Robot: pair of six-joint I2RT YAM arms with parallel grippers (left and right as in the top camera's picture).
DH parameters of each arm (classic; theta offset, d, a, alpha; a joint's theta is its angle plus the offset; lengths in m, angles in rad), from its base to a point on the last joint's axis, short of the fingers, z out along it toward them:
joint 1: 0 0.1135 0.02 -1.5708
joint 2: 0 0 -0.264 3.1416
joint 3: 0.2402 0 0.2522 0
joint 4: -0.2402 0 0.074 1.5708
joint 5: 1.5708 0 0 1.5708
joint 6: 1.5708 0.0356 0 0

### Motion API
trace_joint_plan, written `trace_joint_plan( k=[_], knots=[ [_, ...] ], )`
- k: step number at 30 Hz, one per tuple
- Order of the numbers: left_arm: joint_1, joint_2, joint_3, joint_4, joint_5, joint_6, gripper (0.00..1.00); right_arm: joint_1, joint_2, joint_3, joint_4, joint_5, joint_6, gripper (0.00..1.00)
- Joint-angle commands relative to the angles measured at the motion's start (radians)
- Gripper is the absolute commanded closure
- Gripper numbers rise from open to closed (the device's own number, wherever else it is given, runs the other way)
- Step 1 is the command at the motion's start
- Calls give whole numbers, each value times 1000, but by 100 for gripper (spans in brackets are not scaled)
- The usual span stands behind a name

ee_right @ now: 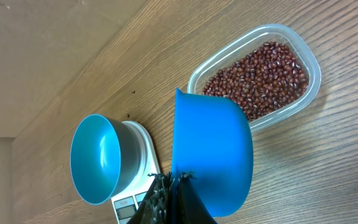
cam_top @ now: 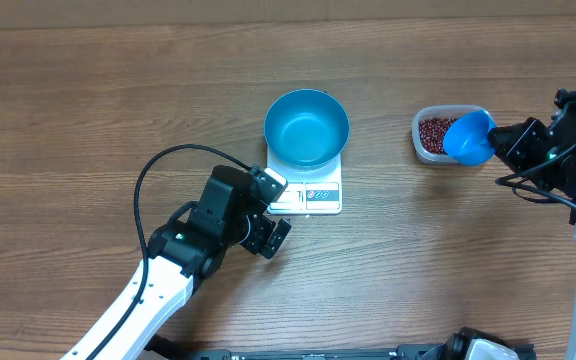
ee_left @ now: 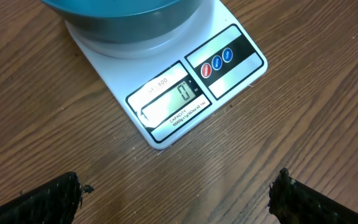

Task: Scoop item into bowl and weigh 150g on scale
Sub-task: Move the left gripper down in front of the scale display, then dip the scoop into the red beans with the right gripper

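The blue bowl (cam_top: 306,127) stands on the white scale (cam_top: 320,196), and no beans show inside it. In the left wrist view the scale (ee_left: 225,59) has a display reading zero, with the bowl (ee_left: 123,12) at the top edge. My left gripper (cam_top: 277,211) is open just in front of the scale's display edge, its fingertips (ee_left: 51,199) wide apart over bare wood. The beans (ee_right: 260,71) lie in a clear tub (cam_top: 430,147) at the right. My right gripper (ee_right: 178,186) is shut on a blue scoop (ee_right: 213,146), which hangs over the tub's near end (cam_top: 471,138).
Bare wooden table surrounds the scale and tub. A black cable (cam_top: 158,180) loops left of my left arm. The right wrist view also takes in the bowl (ee_right: 95,158) and a corner of the scale (ee_right: 132,202), to the left of the scoop.
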Motion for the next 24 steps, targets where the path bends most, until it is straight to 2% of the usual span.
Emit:
trace_joint_plan(
  k=[1,12,15,24],
  knots=[
    [4,3,1,10,-17,4,0,-3,-13,25,3,10,-10,96],
    [4,3,1,19,-16,-30,0,-2,-13,25,-26,10,-37,96],
    [4,3,1,19,-17,-29,1,-2,-1,48,-31,11,-91,96],
    [4,3,1,19,-17,-29,0,-2,312,550,-323,225,-246,96]
  ],
)
